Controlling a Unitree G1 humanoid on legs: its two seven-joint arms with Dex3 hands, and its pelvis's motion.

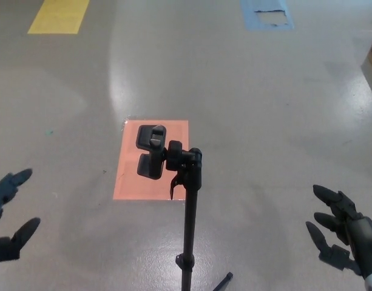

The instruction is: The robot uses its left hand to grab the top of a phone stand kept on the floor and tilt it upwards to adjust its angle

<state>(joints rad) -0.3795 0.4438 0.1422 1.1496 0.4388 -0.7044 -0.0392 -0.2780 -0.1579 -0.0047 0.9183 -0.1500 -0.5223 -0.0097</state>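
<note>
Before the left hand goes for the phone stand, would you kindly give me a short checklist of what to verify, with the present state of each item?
1. Left hand open, holding nothing: ok.
2. Left hand near the clamp head of the phone stand: not ok, it sits low at the picture's left edge, well apart.
3. Clamp head unobstructed: ok, nothing covers it.
4. Stand upright over the orange floor patch: ok.
5. Right hand clear of the pole: ok, open and off to the right.
6. Stand's feet firmly planted: cannot tell, the base is mostly cut off.
</note>
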